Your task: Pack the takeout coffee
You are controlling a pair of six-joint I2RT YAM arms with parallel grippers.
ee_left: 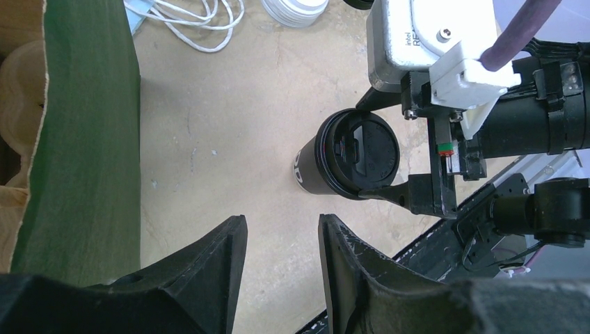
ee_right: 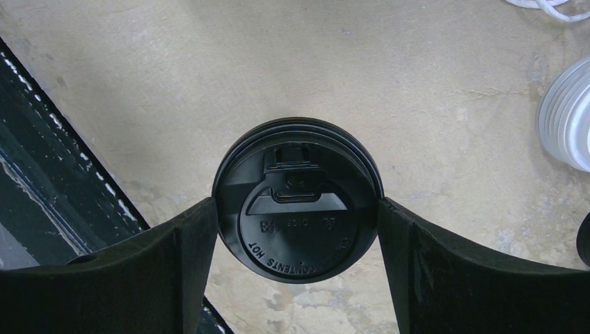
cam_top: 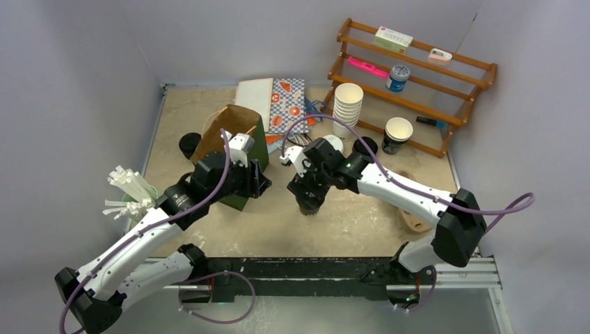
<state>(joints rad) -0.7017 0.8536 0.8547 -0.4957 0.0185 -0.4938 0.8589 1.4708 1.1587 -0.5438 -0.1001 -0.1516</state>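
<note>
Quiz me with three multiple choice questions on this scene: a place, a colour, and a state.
1. Where is the dark paper coffee cup? A on the wooden rack; B on the beige table, between the fingers of the right gripper; C inside the green paper bag.
2. Its round plastic lid is: A white; B black; C red.
3. The cup is: A tipped over; B upright, lidded; C upright, lidless.
Answers: B, fingers flank it on the table; B, the lid looks black; B, it stands capped.

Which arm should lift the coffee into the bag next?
Right. The right end effector straddles the coffee cup, fingers against the lid; the left end effector hangs empty beside the green bag.
</note>
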